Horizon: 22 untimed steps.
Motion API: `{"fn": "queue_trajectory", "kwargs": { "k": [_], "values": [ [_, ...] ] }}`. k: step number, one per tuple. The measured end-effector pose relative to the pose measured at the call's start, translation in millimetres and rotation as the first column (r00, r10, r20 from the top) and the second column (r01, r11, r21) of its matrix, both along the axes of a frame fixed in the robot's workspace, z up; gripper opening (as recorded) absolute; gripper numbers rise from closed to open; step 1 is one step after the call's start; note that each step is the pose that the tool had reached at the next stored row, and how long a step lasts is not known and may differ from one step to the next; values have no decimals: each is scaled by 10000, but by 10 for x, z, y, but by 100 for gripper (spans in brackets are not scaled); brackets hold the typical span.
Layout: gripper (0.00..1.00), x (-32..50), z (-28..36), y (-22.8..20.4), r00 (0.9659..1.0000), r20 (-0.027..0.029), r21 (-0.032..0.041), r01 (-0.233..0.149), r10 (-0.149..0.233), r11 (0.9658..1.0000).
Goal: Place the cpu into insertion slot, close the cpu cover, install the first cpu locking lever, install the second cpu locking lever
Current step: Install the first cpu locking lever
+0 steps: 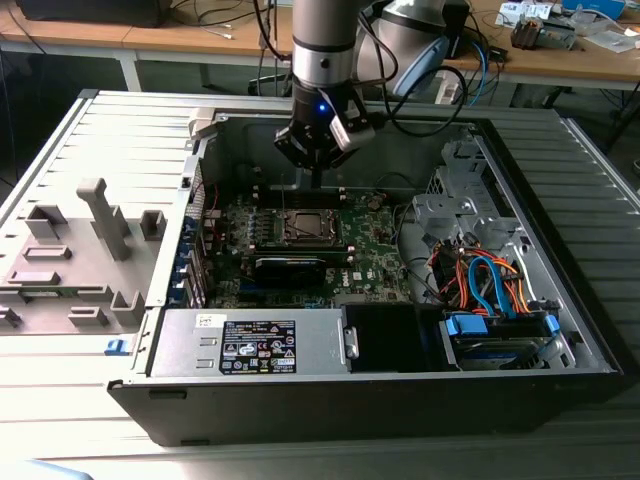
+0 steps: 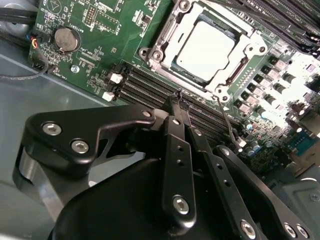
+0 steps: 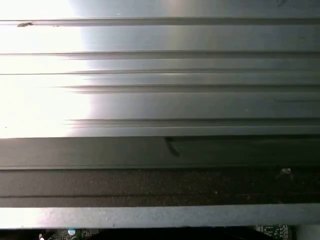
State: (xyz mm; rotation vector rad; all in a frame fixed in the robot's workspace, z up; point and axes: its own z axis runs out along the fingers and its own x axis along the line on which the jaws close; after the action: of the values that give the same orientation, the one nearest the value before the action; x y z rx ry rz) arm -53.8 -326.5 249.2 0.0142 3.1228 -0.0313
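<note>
The cpu lies flat in the insertion slot on the green motherboard, its silvery top showing through the window of the cpu cover. The cover lies down around the chip. A thin wire locking lever stands up from a corner of the socket. My gripper hovers beside that corner, over the black memory slots, with its black fingers pressed together and nothing between them. In the exterior view the gripper hangs just behind the socket, near the far side of the case.
The open case holds a long black card, a power supply at the front, and a drive cage with blue and orange cables on the exterior view's right. A grey fixture stands on the left. Ribbed grey metal shows close in the first wrist view.
</note>
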Motion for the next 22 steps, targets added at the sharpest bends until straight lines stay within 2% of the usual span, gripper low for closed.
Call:
{"fn": "queue_trajectory", "kwargs": {
  "k": [8,14,16,22],
  "values": [
    [11,-9,2,46,10000,0,-8,0,0,10000],
    [11,-22,19,35,10000,4,-4,0,0,10000],
    [11,-31,36,17,10000,7,48,0,0,10000],
    [11,-57,84,0,10000,21,131,0,0,9999]
  ]
}}
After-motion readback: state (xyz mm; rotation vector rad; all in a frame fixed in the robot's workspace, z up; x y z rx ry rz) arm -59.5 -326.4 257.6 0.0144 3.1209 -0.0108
